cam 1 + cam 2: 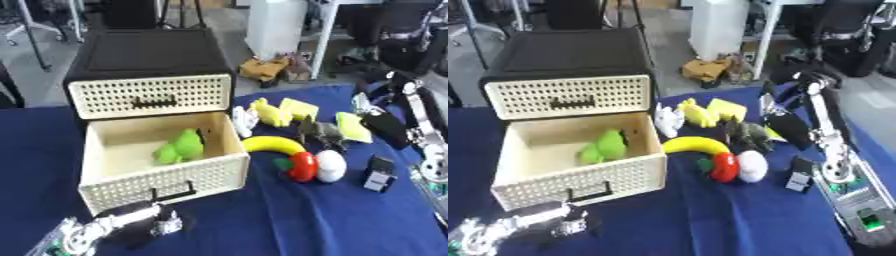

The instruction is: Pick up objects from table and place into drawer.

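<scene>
The drawer [157, 165] stands pulled open with a green toy [179, 147] already inside. To its right on the blue tabletop [289, 220] lie a banana [273, 144], a red fruit [300, 166], a white egg shape [330, 166] and yellow pieces (all still to be moved). The right hand [385, 127] hovers just beside them; I cannot tell how its fingers are set or whether it holds anything. The left hand [144, 222] rests low in front of the drawer, seemingly curled and empty. Best to take the banana first, nearest the drawer, lifting clear of the wall.
</scene>
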